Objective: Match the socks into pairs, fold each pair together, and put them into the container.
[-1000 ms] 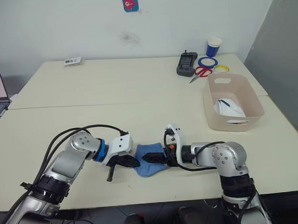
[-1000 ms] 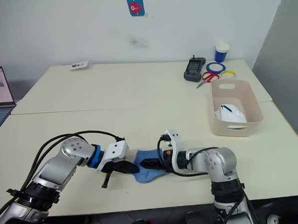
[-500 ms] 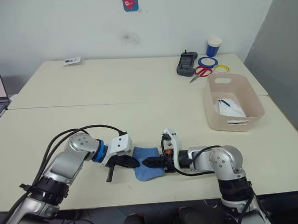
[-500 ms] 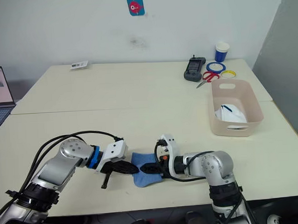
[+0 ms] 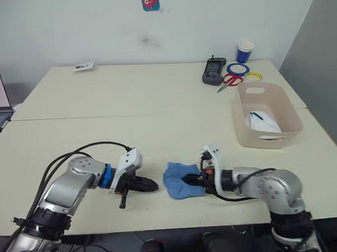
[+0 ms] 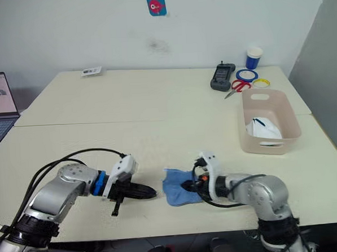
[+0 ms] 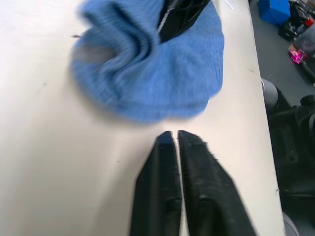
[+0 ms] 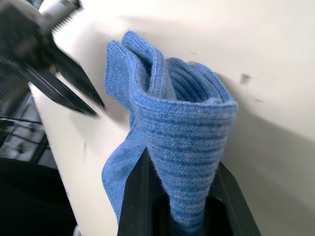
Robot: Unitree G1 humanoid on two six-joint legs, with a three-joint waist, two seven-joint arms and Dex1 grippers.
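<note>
Light blue socks (image 5: 181,179), bunched, hide right end effector's (image 5: 195,179) clamped fingertips; left end effector (image 5: 151,187) closed, empty.

We see bright, even overhead light on the tabletop (image 5: 156,104), with soft, short shadows. In the left wrist view the light blue sock (image 7: 147,73) beyond the fingers (image 7: 162,187) blurs; no strong glare.

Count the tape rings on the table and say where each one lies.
2: a blue tape ring beside the paper cup, and a yellow tape ring just behind the container. More could be hidden.
</note>
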